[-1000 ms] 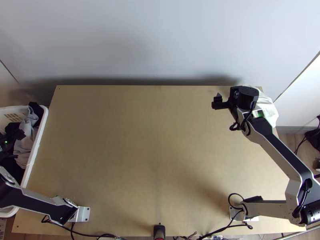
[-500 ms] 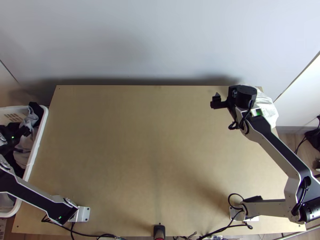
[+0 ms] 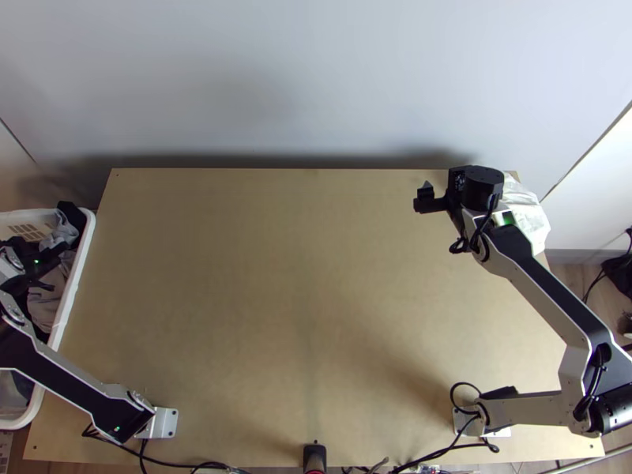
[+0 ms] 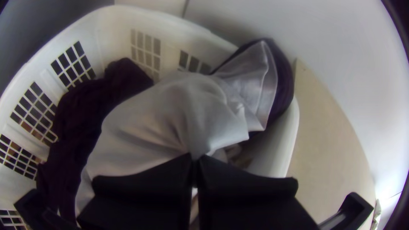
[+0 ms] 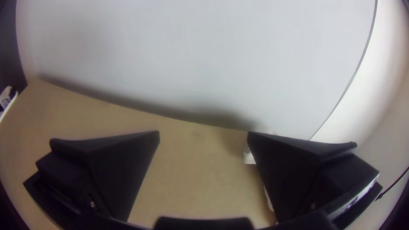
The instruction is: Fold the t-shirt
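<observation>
Pale wall (image 3: 316,79) is standing behind the wooden counter (image 3: 276,276). White laundry basket (image 3: 84,253) is sitting just beside the counter, on the left arm's side, holding mixed clothes. Light grey garment (image 4: 162,119), probably the t-shirt, is lying bunched inside, rising in a creased fold toward the left end effector (image 3: 52,268). That one is reaching into the basket; its two wide fingers (image 4: 149,179) are pressing together at the tips, pinching the fold. Dark purple garment (image 4: 81,115) is lying crumpled along the grey one, inside the basket. More dark cloth (image 4: 286,81) is draping onto the basket's rim, near the counter.

Right end effector (image 3: 460,193) is hanging over the counter's far corner, on its own arm's side. Its fingers (image 5: 115,162) are standing wide apart, gripping nothing. White crumpled item (image 3: 531,217) is resting by that same corner, partly behind the arm.
</observation>
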Tool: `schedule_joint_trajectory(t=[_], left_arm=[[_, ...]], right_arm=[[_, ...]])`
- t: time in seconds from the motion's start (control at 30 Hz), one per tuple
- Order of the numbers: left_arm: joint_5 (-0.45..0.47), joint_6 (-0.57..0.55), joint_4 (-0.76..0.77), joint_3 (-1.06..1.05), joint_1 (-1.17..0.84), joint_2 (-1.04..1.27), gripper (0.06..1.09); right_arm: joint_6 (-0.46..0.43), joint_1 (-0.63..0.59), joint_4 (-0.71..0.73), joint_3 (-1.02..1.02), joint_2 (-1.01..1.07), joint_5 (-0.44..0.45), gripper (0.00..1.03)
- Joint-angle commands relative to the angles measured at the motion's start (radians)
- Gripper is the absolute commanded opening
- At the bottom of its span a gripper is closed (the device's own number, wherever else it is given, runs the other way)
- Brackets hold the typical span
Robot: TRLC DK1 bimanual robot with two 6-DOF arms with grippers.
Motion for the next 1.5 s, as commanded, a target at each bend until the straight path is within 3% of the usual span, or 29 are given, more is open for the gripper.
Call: schedule_joint_trajectory(t=[0.0, 0.3, 0.53, 0.77, 0.93, 1.1, 1.27, 1.47], left_arm=[[0.002, -0.025, -0.016, 0.018, 0.001, -0.103, 0.09], [0.108, -0.075, -0.255, 0.084, -0.041, -0.396, 0.09], [0.115, -0.12, -0.379, 0.059, -0.205, -0.622, 0.09], [0.109, -0.178, -0.41, -0.047, -0.447, -0.812, 0.09], [0.059, -0.241, -0.413, -0.085, -0.671, -0.915, 0.09], [-0.116, -0.264, -0.422, -0.159, -0.976, -0.938, 0.1], [-0.224, -0.264, -0.333, -0.277, -1.214, -0.939, 0.1], [-0.242, -0.298, -0.261, -0.265, -1.392, -0.853, 0.1]], right_arm=[[-0.001, 0.001, 0.001, 0.008, 0.015, 0.002, 0.96], [0.002, 0.001, 0.003, 0.005, 0.018, 0.003, 0.96], [0.005, 0.001, 0.003, 0.002, 0.006, 0.003, 0.96], [0.005, 0.001, 0.003, -0.007, -0.022, 0.003, 0.96], [0.012, -0.001, 0.008, -0.03, -0.043, 0.003, 0.96], [0.022, -0.001, 0.011, -0.059, -0.066, 0.003, 0.96], [0.039, -0.002, 0.012, -0.07, -0.103, 0.003, 0.96], [0.049, -0.013, 0.017, -0.139, -0.167, 0.003, 0.96]])
